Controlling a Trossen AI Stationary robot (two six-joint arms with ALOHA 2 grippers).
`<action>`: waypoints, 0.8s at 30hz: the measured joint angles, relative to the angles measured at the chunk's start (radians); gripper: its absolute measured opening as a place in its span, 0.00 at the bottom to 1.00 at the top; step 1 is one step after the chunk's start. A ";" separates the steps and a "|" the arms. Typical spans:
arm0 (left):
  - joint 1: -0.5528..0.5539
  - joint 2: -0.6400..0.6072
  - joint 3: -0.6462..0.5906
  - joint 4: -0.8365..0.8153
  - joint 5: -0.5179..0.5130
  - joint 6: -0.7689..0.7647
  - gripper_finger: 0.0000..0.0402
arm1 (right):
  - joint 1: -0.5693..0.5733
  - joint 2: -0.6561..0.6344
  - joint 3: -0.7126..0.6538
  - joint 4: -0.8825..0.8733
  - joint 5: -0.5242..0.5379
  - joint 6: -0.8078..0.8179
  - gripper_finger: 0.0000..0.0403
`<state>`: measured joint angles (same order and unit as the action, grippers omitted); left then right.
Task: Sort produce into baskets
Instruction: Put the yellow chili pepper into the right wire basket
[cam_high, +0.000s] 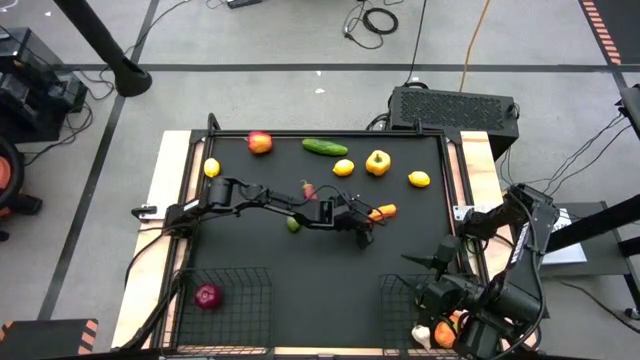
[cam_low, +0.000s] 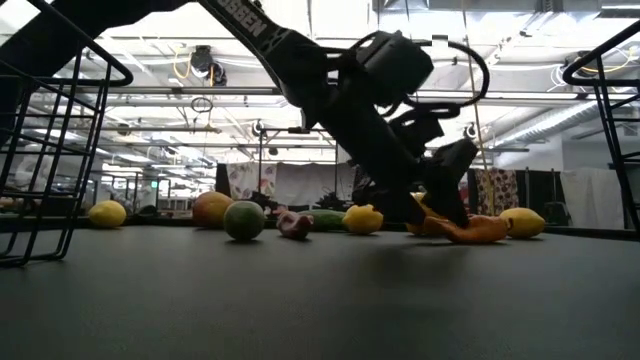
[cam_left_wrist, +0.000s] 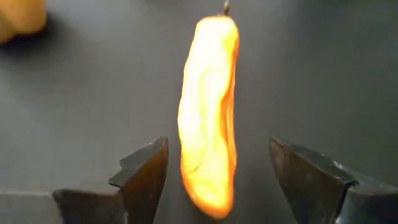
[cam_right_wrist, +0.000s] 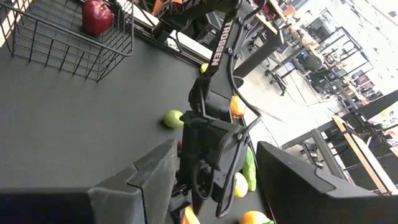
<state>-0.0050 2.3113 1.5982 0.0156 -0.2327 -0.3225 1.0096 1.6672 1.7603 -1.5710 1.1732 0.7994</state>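
1. Left pincer (cam_high: 368, 219) is out over the middle of the worktop (cam_high: 330, 260), fingers spread wide on either side of an orange pepper (cam_left_wrist: 208, 118). The wrist view shows a gap on both sides, so nothing is gripped.
2. The pepper lies flat on the worktop, stem end pointing away from the pincer.
3. Right pincer (cam_high: 432, 262) hangs over the near right corner above the right basket (cam_high: 400, 300), fingers apart and empty.
4. The right basket holds some produce, orange and white, mostly hidden by the arm.
5. Left basket (cam_high: 245, 300) at the near left corner holds a purple onion (cam_high: 208, 296).
6. Still loose on the worktop: apple (cam_high: 260, 143), cucumber (cam_high: 324, 147), yellow pepper (cam_high: 378, 162), three lemons (cam_high: 343, 167), lime (cam_high: 293, 224), small red chili (cam_high: 308, 189).
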 joint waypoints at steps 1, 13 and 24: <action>0.003 0.001 0.000 -0.002 0.002 0.009 0.71 | 0.000 0.000 0.000 0.000 0.000 0.000 0.53; 0.006 0.005 0.000 -0.004 0.023 0.105 0.46 | 0.000 0.000 0.000 0.000 0.000 0.000 0.53; 0.006 0.005 0.000 -0.002 0.023 0.162 0.24 | 0.000 0.000 0.000 0.000 -0.016 0.000 0.53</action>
<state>0.0006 2.3163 1.5982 0.0139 -0.2099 -0.1605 1.0096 1.6672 1.7603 -1.5709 1.1567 0.7994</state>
